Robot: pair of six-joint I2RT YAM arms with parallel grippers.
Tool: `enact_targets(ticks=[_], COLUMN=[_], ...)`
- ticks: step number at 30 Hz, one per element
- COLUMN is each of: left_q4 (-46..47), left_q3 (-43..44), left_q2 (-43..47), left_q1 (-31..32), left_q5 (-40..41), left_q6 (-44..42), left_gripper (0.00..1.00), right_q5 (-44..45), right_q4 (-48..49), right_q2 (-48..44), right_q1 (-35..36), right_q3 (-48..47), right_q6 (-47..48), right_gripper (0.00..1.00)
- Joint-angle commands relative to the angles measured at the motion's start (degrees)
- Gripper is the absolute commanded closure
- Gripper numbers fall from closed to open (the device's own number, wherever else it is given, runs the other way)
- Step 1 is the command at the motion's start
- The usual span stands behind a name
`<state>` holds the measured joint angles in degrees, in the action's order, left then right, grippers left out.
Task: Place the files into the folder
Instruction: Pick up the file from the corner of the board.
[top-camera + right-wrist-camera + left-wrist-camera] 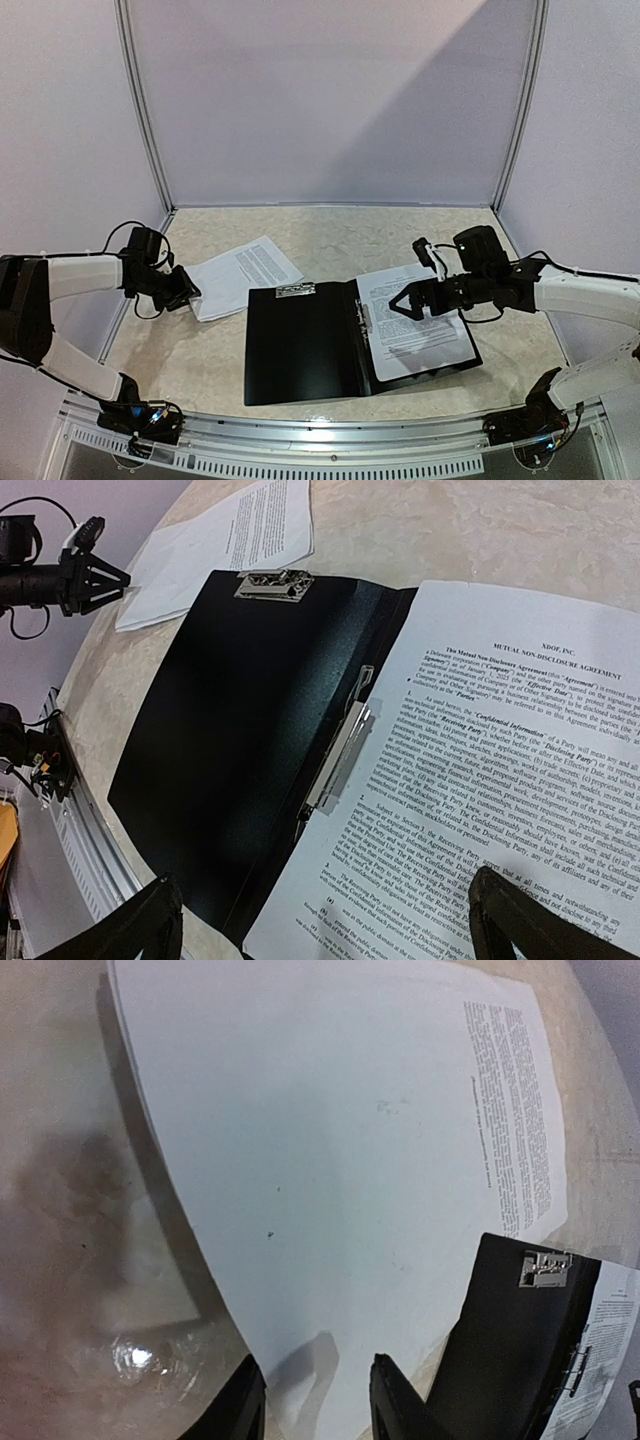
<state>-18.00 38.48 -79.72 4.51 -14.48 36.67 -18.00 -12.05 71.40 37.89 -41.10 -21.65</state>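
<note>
The folder [300, 345] lies open mid-table; a printed sheet [500, 780] headed "MUTUAL NON-DISCLOSURE AGREEMENT" rests on its right half beside the metal clip [338, 755]; the right gripper [402, 305] hovers over it, fingers spread wide; the other files [245, 272] lie left of the folder, with the left gripper [188, 290] at their edge, jaws parted.

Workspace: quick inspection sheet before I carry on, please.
Surface: beige mottled table.
Job's things: folder lying open; filed sheets on its right half; loose sheets on the table to its left.
Clutter: nothing seen.
Grippers: left gripper open at the loose sheets' edge; right gripper open over the filed sheets.
Cables: black cables looping at both wrists.
Surroundings: pale enclosure walls; metal rail along the near edge.
</note>
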Motion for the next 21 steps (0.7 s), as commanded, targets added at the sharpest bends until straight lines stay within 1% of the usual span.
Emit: enact_targets(ticks=[1, 3, 7, 13, 21], left_q4=[-2.45, -3.38, -1.46, 4.7, 5.18], left_q3=[2.04, 2.02, -0.29, -4.12, -5.92], left_q2=[-0.13, -0.33, -0.39, -1.49, -1.02], left_q1=[0.71, 0.71, 0.69, 0.83, 1.02], left_q5=[-0.49, -0.43, -3.53, -8.42, -9.24], left_q6=[-1.21, -1.78, -0.78, 2.74, 2.75], left_gripper=[0.61, 0.55, 0.53, 0.53, 0.52], right_q5=[-0.88, -0.85, -1.18, -1.68, -1.31], right_q4=[-1.01, -0.99, -0.75, -0.47, -0.47], right_q2=[0.76, 0.81, 1.01, 1.87, 2.04], right_q1=[0.42, 0.45, 0.49, 0.79, 0.97], right_q3=[-1.77, -1.74, -1.7, -1.7, -1.36], right_q6=[0.03, 0.18, 0.2, -0.01, 0.03], right_gripper=[0.01, 0.01, 0.01, 0.01, 0.01])
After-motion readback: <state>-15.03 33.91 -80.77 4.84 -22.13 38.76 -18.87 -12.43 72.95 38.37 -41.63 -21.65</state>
